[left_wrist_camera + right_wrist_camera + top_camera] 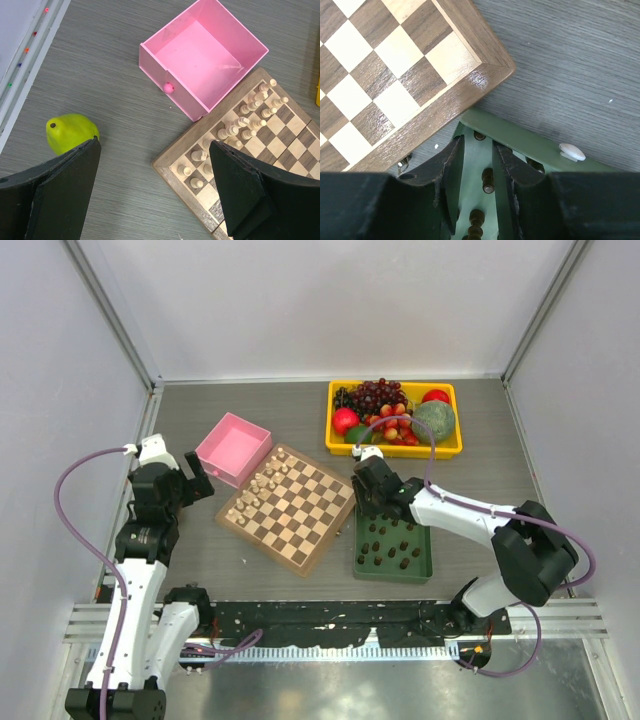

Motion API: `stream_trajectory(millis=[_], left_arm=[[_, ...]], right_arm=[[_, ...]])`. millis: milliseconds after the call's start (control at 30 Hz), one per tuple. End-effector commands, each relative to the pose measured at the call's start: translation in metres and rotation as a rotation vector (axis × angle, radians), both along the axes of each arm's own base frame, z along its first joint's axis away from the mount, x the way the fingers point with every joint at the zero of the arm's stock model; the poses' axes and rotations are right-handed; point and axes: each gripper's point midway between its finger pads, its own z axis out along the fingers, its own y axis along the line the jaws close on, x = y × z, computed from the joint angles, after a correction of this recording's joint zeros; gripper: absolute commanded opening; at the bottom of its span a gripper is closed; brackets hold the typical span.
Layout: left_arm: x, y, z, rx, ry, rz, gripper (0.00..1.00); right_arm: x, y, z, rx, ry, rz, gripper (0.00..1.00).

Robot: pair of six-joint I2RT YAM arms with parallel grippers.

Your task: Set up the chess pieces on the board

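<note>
Currently, the flat square wooden chessboard (300,515) with tan and dark brown checks is seen lying at an angle in the middle of the grey tabletop (230,562). Small cream-coloured wooden pieces (258,483) are lined up in two rows along its upper-left edge. The tiny dark brown chess pieces (390,545) are scattered in a shallow green square tray (393,578), which is set just beside the board's right corner.

The right end effector (477,145) is held over the tray's upper-left corner, its jaws narrowed to a slim gap. One dark piece (488,181) is seen in that gap, close to the finger on the right of the frame, with green tray floor showing on its other side. Whether it is touched cannot be told.

The left end effector (154,145) is spread wide above the tabletop. A pink square box (200,50) is placed just beside the board's upper-left edge, and a yellow-green pear-shaped fruit (70,131) lies at the left of the left wrist frame. A yellow rectangular bin (330,430) of assorted fruit is seen at the upper right.
</note>
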Motion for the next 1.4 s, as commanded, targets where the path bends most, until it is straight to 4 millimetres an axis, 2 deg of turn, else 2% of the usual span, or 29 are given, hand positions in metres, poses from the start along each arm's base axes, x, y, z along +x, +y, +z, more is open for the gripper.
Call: stream_trajectory(millis=[0,1033,1367], left_arm=[[0.004,-0.001,0.017,-0.012,-0.049,-0.003,0.99],[0.006,-0.002,0.016,-0.019,-0.044,-0.007,0.99],[0.006,-0.003,0.015,-0.028,-0.042,-0.01,0.99]], right_arm=[[0.005,0.003,0.0,0.011,-0.037,-0.01,0.35],[0.012,0.003,-0.018,0.004,-0.065,-0.061,0.34],[0.017,0.005,-0.017,0.002,-0.08,-0.064,0.29]])
